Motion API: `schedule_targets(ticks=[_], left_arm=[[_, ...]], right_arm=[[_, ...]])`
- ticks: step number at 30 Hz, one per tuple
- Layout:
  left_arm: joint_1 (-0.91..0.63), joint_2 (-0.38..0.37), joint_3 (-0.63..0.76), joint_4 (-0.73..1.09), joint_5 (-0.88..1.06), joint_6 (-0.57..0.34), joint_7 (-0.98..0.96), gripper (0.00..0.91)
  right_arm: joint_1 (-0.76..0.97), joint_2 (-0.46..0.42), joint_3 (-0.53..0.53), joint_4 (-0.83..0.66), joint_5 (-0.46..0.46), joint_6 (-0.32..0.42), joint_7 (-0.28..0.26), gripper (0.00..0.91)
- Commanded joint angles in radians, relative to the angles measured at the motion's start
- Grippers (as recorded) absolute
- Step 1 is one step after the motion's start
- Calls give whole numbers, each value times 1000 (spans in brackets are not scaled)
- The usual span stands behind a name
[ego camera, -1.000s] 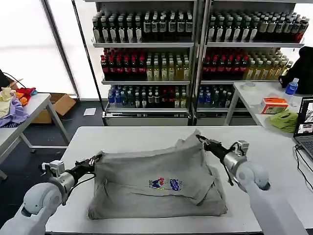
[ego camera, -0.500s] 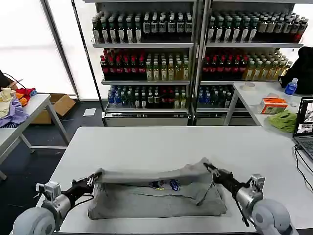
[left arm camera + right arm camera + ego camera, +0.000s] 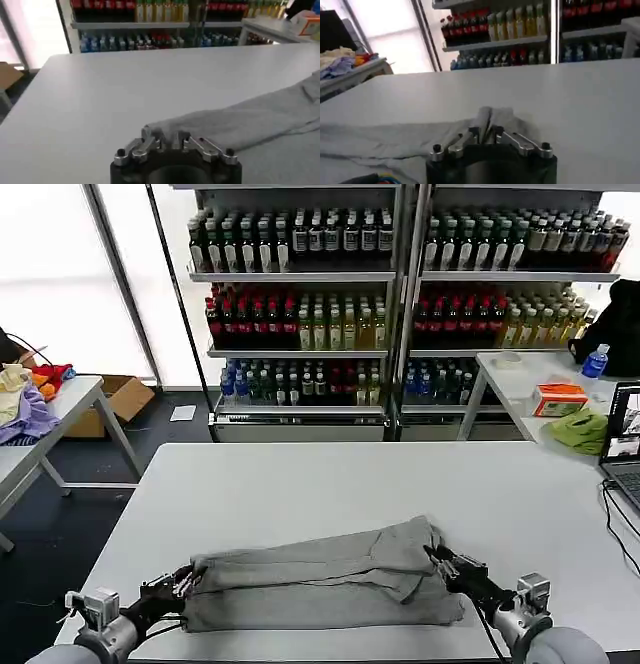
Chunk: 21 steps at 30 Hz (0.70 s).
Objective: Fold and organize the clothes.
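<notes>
Shirt (image 3: pixel 320 579), grey, folded into a low band along the bench's (image 3: pixel 300 484) near edge. Left hand (image 3: pixel 186 581) clamped on its 9 o'clock end; right hand (image 3: pixel 437 556) clamped on its 3 o'clock end.

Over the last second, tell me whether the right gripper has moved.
Yes. The right gripper, shut on the grey shirt, has come down and toward the robot, from near the table's middle to its near edge, folding the shirt over.
</notes>
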Motion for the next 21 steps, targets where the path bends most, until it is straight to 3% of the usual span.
schedule_targets(ticks=[1,4,7,13,21], left_arm=[[65,-44,-134,-93,23,7,-50,907],[90,-111,-59,-102,38,-48,-121,907],[97,-177,22,-73,121,-152,-137,907],[60,-278,143,-25,230,-212,-199,907],[-17,-312,183,51,281,-202,-254,907]], right_arm=[[-46,37,184,28,-39,184,-36,907],[-64,72,230,-8,-40,315,-69,907],[-84,97,258,-36,-35,370,-96,907],[-127,143,272,-50,-34,381,-79,907],[-137,155,264,-40,-32,378,-75,907]])
